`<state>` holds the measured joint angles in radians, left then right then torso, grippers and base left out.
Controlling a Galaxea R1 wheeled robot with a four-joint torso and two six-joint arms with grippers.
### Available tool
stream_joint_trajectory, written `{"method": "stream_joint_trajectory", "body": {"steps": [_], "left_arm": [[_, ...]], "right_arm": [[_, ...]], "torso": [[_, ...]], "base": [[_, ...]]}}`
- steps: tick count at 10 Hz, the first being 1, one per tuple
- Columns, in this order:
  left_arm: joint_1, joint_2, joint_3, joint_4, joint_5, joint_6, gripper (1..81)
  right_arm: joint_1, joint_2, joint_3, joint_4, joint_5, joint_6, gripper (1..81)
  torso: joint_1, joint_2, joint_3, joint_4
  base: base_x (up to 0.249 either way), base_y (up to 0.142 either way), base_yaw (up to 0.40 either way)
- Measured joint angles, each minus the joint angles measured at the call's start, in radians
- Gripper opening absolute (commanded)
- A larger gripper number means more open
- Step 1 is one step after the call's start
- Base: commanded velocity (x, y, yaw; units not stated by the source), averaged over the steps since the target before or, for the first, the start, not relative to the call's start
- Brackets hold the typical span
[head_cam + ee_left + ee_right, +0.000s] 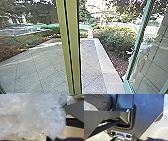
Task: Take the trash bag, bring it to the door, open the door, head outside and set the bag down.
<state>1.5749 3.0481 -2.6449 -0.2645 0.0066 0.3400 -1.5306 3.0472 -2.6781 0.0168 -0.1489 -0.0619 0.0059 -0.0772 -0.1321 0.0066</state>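
Observation:
In the left wrist view the trash bag [37, 119] is a large, crumpled, see-through white bag, close to the camera. My left gripper [48, 138] is against its lower part and holds it, the grip itself mostly hidden by plastic. Glass with a teal frame [132, 50], part of the door, stands tilted at the right of the head view. In the right wrist view a dark fingertip of my right gripper [114, 138] pokes in near a white-edged fitting; nothing held can be made out there.
A yellow-green upright post [71, 47] stands close in front, near the middle. Beyond it lie paving [37, 67], a pale stone border [107, 67] and bushes [116, 40]. A pale figure, possibly a person [142, 58], shows at the right-hand glass.

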Motion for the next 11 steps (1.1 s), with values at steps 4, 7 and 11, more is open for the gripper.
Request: {"method": "stream_joint_trajectory", "body": {"steps": [4, 7, 11], "left_arm": [[0.003, -0.012, -0.007, 0.002, 0.0, 0.0, 1.0], [0.003, -0.008, -0.006, 0.006, 0.0, 0.0, 1.0], [0.002, -0.009, -0.007, 0.007, 0.0, 0.0, 1.0]], "right_arm": [[-0.004, 0.005, 0.0, 0.001, 0.001, 0.003, 81.1], [-0.005, 0.005, 0.0, 0.001, 0.001, 0.003, 81.1], [-0.005, 0.005, -0.001, 0.001, 0.001, 0.003, 81.1]], "torso": [[-0.001, 0.0, 0.0, 0.0], [-0.001, 0.0, 0.0, 0.0], [-0.001, 0.0, 0.0, 0.0]], "base": [[0.0, -0.116, 0.0], [0.0, -0.134, 0.0], [0.0, -0.13, 0.0]]}}
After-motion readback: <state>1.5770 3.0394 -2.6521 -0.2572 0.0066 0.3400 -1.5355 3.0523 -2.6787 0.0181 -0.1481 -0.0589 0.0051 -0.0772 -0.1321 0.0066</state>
